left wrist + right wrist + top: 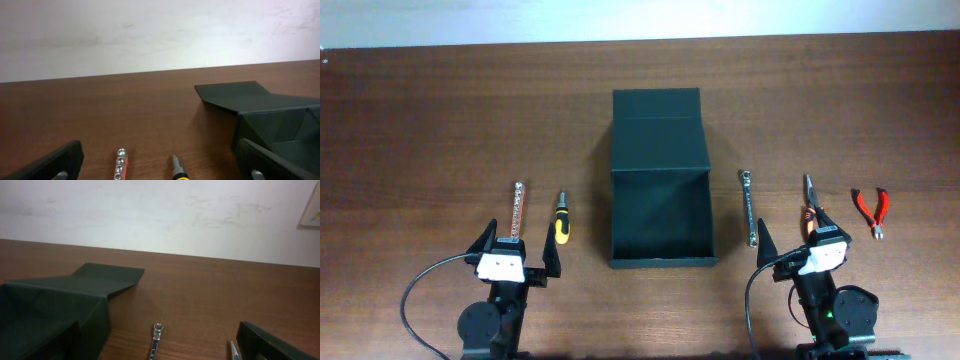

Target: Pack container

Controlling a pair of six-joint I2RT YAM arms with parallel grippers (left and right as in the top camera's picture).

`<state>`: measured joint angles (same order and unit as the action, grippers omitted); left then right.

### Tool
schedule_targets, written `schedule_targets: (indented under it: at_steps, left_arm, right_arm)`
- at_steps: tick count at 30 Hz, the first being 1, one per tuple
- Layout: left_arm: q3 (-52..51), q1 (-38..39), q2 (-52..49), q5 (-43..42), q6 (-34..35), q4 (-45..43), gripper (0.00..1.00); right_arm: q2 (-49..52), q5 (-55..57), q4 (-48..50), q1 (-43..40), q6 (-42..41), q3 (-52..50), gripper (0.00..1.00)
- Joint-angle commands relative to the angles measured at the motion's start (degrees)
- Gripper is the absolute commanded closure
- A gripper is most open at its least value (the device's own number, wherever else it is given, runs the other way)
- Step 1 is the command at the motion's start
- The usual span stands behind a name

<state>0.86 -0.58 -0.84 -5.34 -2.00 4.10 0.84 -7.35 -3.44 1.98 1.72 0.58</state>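
The container (661, 261) is a dark green-black box at the table's middle, its flap lid (657, 108) folded open at the back; from overhead I see nothing inside it. My left gripper (518, 250) stands open near the front edge, left of the box, with a socket rail (120, 162) and a screwdriver tip (175, 167) showing between its fingers (57, 161) in the wrist view, untouched. My right gripper (792, 238) is open right of the box. A silver wrench (156, 340) shows between its fingers (272, 342) in the wrist view, and the container (65, 297) fills the left of that view.
Left of the box lie an orange-and-silver socket rail (517, 210) and a yellow-handled screwdriver (561, 222). Right of it lie the wrench (749, 207), needle-nose pliers (810, 195) partly under my right gripper, and red-handled cutters (871, 212). A pale wall bounds the far edge.
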Motion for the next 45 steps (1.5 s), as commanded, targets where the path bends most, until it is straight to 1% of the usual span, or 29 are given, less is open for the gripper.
schedule_targets:
  at_steps: [1, 12, 17, 19, 22, 24, 27, 29, 31, 33, 38, 41, 45]
  left_arm:
    - [-0.35, -0.39, 0.55, 0.61, -0.87, 0.17, 0.01]
    - [-0.35, -0.39, 0.55, 0.59, -0.87, 0.17, 0.01]
    - [-0.35, -0.39, 0.55, 0.59, -0.87, 0.17, 0.01]
    - [-0.35, -0.39, 0.55, 0.61, -0.87, 0.17, 0.01]
    - [-0.35, -0.39, 0.55, 0.59, -0.87, 0.17, 0.01]
    - [-0.35, -0.39, 0.55, 0.59, -0.87, 0.17, 0.01]
    - [-0.35, -0.39, 0.55, 0.61, -0.87, 0.17, 0.01]
    - [-0.35, -0.39, 0.55, 0.61, -0.87, 0.17, 0.01]
    - [-0.35, -0.39, 0.55, 0.59, -0.87, 0.17, 0.01]
    - [-0.35, -0.39, 0.55, 0.59, -0.87, 0.17, 0.01]
    - [-0.35, -0.39, 0.55, 0.61, -0.87, 0.17, 0.01]
    - [-0.35, -0.39, 0.55, 0.59, -0.87, 0.17, 0.01]
    - [-0.35, -0.39, 0.55, 0.61, -0.87, 0.17, 0.01]
  right_arm:
    - [-0.63, 0.5, -0.42, 0.22, -0.02, -0.26, 0.01]
    - [-0.63, 0.33, -0.09, 0.22, -0.09, -0.26, 0.01]
    - [-0.59, 0.87, 7.1, 0.2, -1.11, 0.09, 0.01]
    - [-0.13, 5.49, 6.84, 0.2, -2.4, 1.7, 0.01]
    - [2.14, 14.73, -0.98, 0.2, -5.81, 7.5, 0.01]
    - [5.35, 18.18, -7.5, 0.2, -6.78, 12.48, 0.01]
    - [13.46, 18.56, -16.61, 0.2, -7.17, 21.57, 0.01]
    - [20.55, 18.23, -22.97, 0.2, -9.84, 28.15, 0.01]
    - [29.0, 13.77, -29.97, 0.2, -10.8, 35.71, 0.01]
    - [36.79, 6.91, -36.54, 0.22, -10.73, 42.97, 0.01]
    - [53.48, -9.75, -52.48, 0.22, -10.6, 58.86, 0.01]
    - [60.5, -10.93, -59.1, 0.22, -10.14, 62.82, 0.02]
    - [68.19, -7.61, -60.43, 0.2, -9.77, 63.34, 0.01]
